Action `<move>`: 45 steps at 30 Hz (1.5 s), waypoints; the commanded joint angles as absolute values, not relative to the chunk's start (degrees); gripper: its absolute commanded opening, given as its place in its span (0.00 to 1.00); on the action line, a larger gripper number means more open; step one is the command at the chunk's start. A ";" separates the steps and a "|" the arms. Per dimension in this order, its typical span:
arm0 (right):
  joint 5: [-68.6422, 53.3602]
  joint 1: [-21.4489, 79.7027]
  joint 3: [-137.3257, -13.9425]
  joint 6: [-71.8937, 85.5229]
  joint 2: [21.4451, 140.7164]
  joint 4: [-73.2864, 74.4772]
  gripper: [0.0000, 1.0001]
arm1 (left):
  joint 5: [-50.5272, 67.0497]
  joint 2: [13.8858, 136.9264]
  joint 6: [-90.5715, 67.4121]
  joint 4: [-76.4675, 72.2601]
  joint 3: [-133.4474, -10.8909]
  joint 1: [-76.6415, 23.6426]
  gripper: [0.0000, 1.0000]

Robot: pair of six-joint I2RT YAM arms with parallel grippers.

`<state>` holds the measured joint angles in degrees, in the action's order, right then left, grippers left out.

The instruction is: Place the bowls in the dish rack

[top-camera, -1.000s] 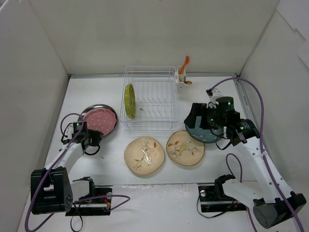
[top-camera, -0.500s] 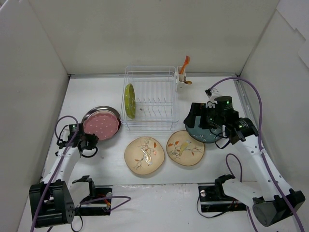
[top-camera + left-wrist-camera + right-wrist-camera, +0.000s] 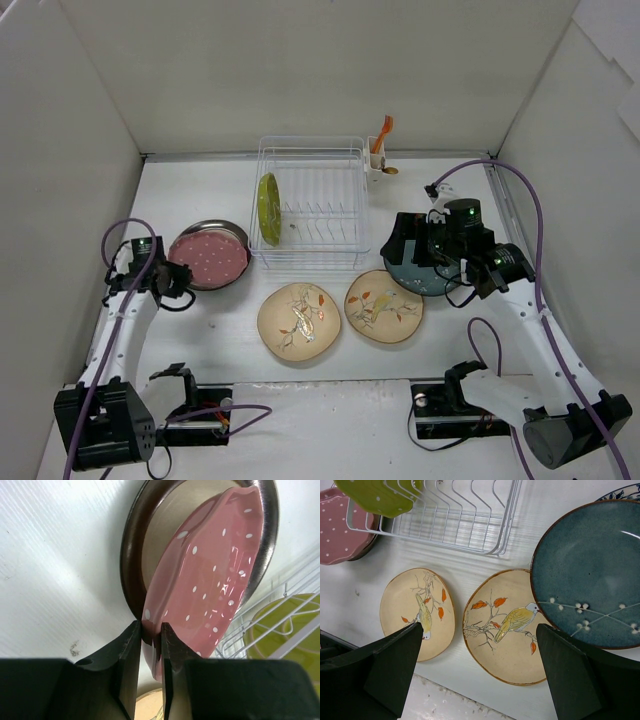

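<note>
The left tool [image 3: 150, 630] is pinched narrow on the rim of the pink white-dotted round bowl [image 3: 210, 575]. That bowl appears to tilt up out of the grey dark-rimmed bowl [image 3: 132, 565] beneath it, at eight o'clock of the white wire dish rack [image 3: 330, 215]. The right tool [image 3: 479, 627] stands wide, holding nothing, above the dark teal glazed bowl [image 3: 590, 575] at four o'clock. The pinch sits on a thin, glossy edge, so the pink bowl may swing or slip when lifted. It could also knock the lime green dotted bowl [image 3: 268, 208] standing at the rack's nine-o'clock end.
</note>
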<state>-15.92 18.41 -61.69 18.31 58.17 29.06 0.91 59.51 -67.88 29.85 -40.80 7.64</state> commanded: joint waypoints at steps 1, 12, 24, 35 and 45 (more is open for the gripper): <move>-16.08 18.46 -63.90 17.84 57.92 27.60 0.94 | -2.61 57.57 -64.43 28.11 -50.17 7.82 0.00; -16.87 18.46 -64.95 18.19 58.53 27.68 0.94 | -8.52 59.68 -53.36 33.22 -68.35 7.04 0.00; -16.61 18.46 -65.21 19.07 57.13 27.60 0.94 | -12.65 66.70 -42.37 31.28 -91.39 -2.10 0.00; -16.35 18.28 -63.37 20.21 53.62 27.86 0.94 | -29.59 81.02 -30.17 34.01 -113.10 -24.93 0.00; -15.73 18.11 -62.58 20.83 50.89 29.79 0.94 | -52.11 99.29 -10.74 34.28 -131.73 -42.00 0.00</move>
<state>-15.92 18.41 -62.50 20.10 51.62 30.63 -40.12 99.48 -18.44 43.27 -124.99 -40.07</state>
